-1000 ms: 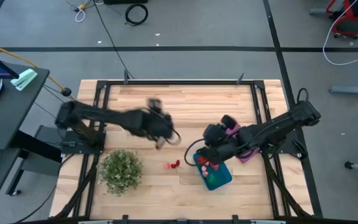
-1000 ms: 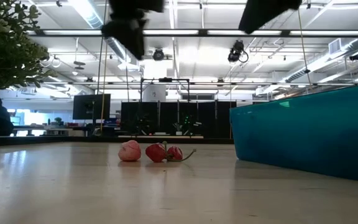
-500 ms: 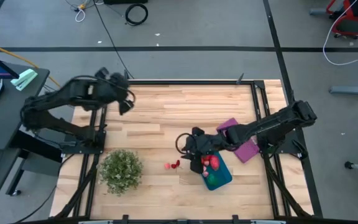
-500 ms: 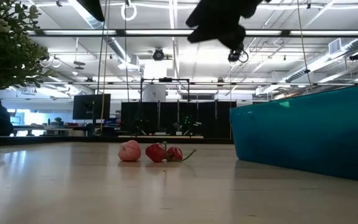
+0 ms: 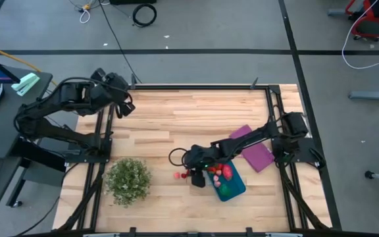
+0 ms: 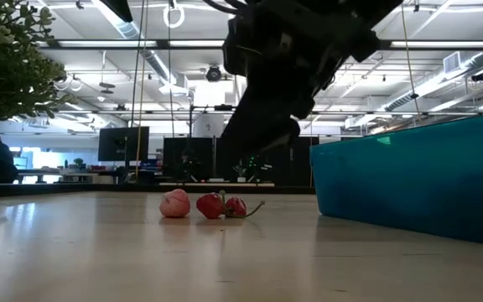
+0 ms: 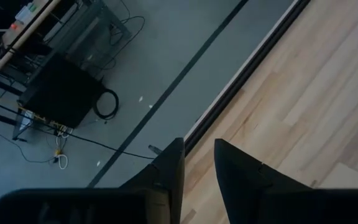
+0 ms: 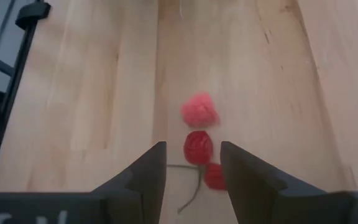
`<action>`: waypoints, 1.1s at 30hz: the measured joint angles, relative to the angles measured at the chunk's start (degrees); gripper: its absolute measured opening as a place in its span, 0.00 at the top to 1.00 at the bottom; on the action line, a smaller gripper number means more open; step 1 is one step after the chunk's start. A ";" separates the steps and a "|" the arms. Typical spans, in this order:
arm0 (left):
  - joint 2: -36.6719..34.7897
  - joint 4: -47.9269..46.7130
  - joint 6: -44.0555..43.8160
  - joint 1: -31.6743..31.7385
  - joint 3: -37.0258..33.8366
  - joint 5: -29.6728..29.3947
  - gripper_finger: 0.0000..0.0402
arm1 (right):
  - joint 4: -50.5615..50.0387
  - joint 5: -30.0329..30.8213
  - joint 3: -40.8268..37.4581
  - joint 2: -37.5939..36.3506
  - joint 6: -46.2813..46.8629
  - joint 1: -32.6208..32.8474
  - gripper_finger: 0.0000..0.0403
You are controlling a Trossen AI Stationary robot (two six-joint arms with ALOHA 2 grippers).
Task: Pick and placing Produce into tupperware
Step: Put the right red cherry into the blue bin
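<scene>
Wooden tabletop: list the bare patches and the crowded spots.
Bare: the light wooden tabletop along its far edge, and the near strip between the bushy green plant clump and the teal-blue plastic container. Crowded: the small red toy produce beside the container, under the right tool.

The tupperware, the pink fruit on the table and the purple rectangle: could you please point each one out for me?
tupperware (image 6: pixel 409 180): low view, its teal side wall.
pink fruit (image 6: pixel 174 204): low view, its middle.
purple rectangle (image 5: pixel 258 157): high view, its bare flat face.
</scene>
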 joint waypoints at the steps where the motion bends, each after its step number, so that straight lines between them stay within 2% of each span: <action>1: 0.04 -0.09 0.04 0.00 0.00 0.00 0.77 | 0.57 0.27 0.00 0.29 0.00 0.01 0.60; 7: 0.09 -0.25 0.04 0.00 0.00 0.00 0.77 | 3.27 0.38 0.00 0.16 -0.71 0.09 0.60; 14: 0.09 -0.37 0.02 0.00 0.00 0.00 0.80 | -0.10 1.06 0.00 2.80 -9.60 1.36 0.60; 19: 0.09 -0.37 0.02 0.00 0.00 0.02 0.80 | 0.37 1.86 0.01 4.79 -10.23 1.27 0.60; 24: 0.11 -0.35 -0.17 0.00 0.00 0.02 0.80 | 0.52 5.10 0.09 5.40 -13.81 1.09 0.60; 33: 0.12 -0.31 -0.10 -0.01 0.00 0.00 0.81 | -0.12 5.46 0.09 5.40 -15.20 -0.04 0.60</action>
